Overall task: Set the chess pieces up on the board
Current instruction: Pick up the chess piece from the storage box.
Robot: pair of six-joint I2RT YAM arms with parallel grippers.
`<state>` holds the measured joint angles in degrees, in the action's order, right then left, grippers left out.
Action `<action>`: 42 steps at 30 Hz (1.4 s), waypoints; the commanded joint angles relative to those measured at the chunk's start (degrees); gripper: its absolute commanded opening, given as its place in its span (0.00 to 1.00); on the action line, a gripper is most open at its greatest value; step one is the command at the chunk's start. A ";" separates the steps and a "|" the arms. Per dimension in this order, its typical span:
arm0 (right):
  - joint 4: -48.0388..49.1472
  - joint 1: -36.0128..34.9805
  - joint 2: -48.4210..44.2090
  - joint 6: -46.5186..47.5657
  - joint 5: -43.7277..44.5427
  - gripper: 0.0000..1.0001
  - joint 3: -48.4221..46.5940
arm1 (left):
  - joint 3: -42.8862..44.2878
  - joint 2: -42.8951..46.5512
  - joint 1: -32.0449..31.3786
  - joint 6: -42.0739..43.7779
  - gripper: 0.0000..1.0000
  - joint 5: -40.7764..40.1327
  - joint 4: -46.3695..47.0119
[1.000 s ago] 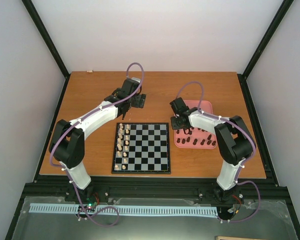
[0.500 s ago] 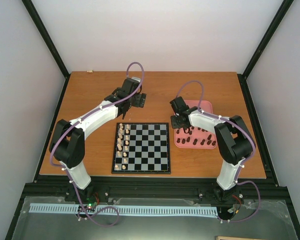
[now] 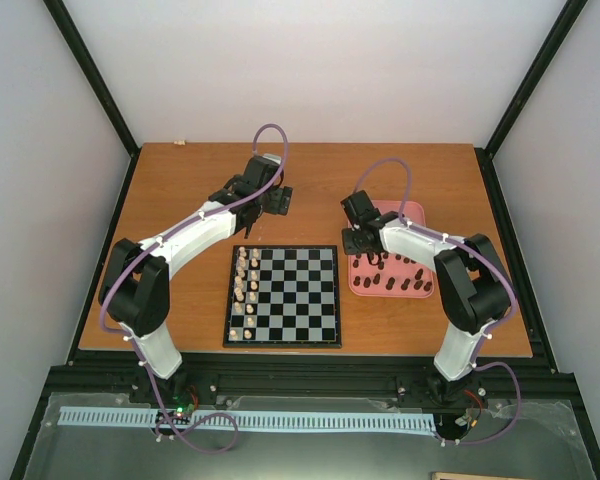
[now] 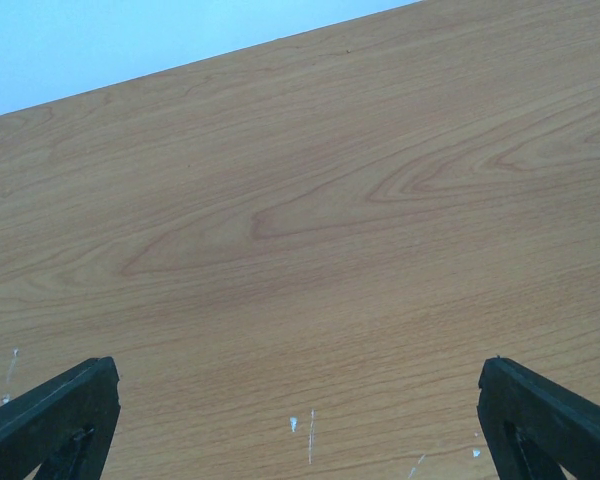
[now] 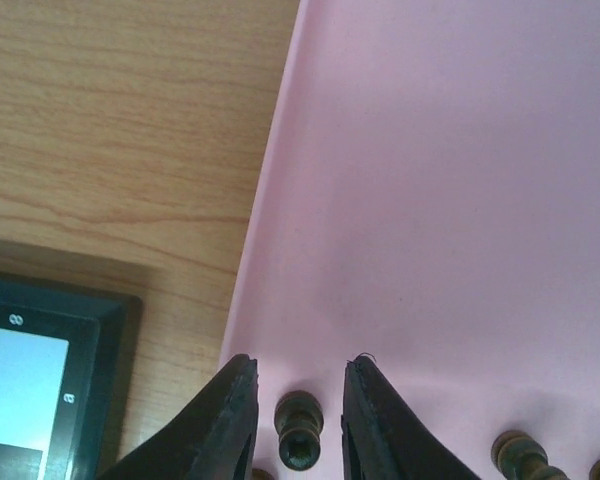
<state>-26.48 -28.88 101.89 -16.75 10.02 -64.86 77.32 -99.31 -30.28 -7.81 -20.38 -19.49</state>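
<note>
The chessboard [image 3: 283, 343] lies at the table's front centre, with pale cream pieces [image 3: 246, 285] in its two left columns. Several dark chess pieces [image 3: 400, 283] stand in the pink tray [image 3: 412, 212] to its right. My right gripper [image 3: 358, 248] hangs over the tray's left part. In the right wrist view it [image 5: 300, 365] is open, its fingertips on either side of one standing dark piece [image 5: 299, 430] with gaps on both sides. The board's corner [image 5: 50, 330] shows at the left. My left gripper [image 3: 270, 205] is behind the board, wide open [image 4: 295, 368] over bare wood.
Another dark piece [image 5: 520, 455] stands to the right of the right gripper's fingers in the tray. Black frame posts border the table on both sides. A small pale object [image 3: 179, 143] sits at the far left edge of the table.
My right gripper has shifted slightly toward the far side over the tray's left part. The left arm has not moved.
</note>
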 commanded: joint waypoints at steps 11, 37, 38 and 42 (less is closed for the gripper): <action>0.13 0.32 0.06 -0.94 -0.79 0.27 2.79 | 2.30 -0.52 0.24 -0.78 1.00 -0.60 -0.55; 0.01 -0.37 -6.87 -0.28 0.29 0.10 -1.36 | 2.38 -0.65 0.23 -1.13 1.00 -0.98 -0.64; -0.36 -0.77 -6.88 -0.21 0.20 0.10 -2.03 | 2.40 -0.60 0.22 -1.12 1.00 -1.11 -0.64; -1.02 -4.00 -5.73 -0.10 -0.56 0.10 -4.19 | 2.33 -0.56 0.22 -1.15 1.00 -1.31 -0.62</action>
<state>-27.14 -29.91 96.31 -17.17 9.80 -66.81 77.32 -99.31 -30.28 -7.92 -20.86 -19.57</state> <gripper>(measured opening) 0.107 0.997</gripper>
